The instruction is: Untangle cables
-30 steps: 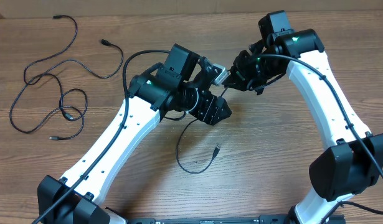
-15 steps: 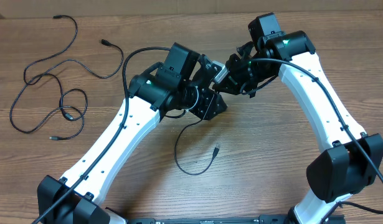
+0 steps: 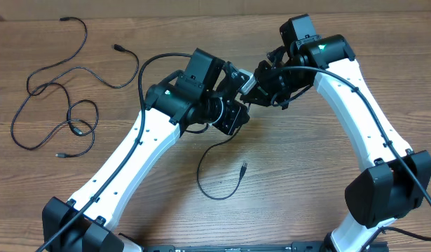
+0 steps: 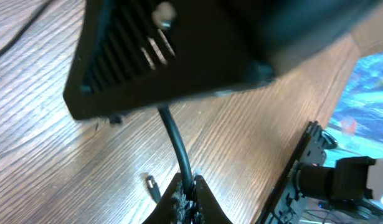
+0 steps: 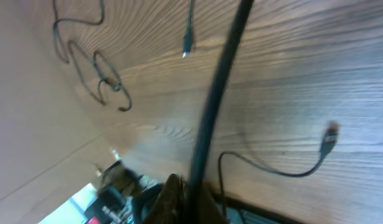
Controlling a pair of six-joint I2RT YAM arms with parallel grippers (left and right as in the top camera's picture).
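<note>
One thin black cable [image 3: 201, 171] hangs from where the two grippers meet above the table's middle, looping down to a small plug [image 3: 243, 166] on the wood. My left gripper [image 4: 188, 190] is shut on this cable [image 4: 175, 140], which runs straight up to the dark body of the right gripper. My right gripper [image 5: 192, 186] is shut on the same cable [image 5: 217, 93]. Overhead, the left gripper [image 3: 236, 115] and right gripper [image 3: 261, 80] sit almost touching. The other cables [image 3: 57, 105] lie in loose loops at the far left.
The loose cables [image 5: 98, 78] spread over the table's left back part, with plug ends [image 3: 119, 47] lying free. The thick black arm wire [image 3: 148, 66] arches over the left arm. The table's far edge runs along the top.
The left gripper has closed onto the hanging cable. The right arm shifted slightly left toward the left gripper, and is still moving. The loop on the table moved a little.
</note>
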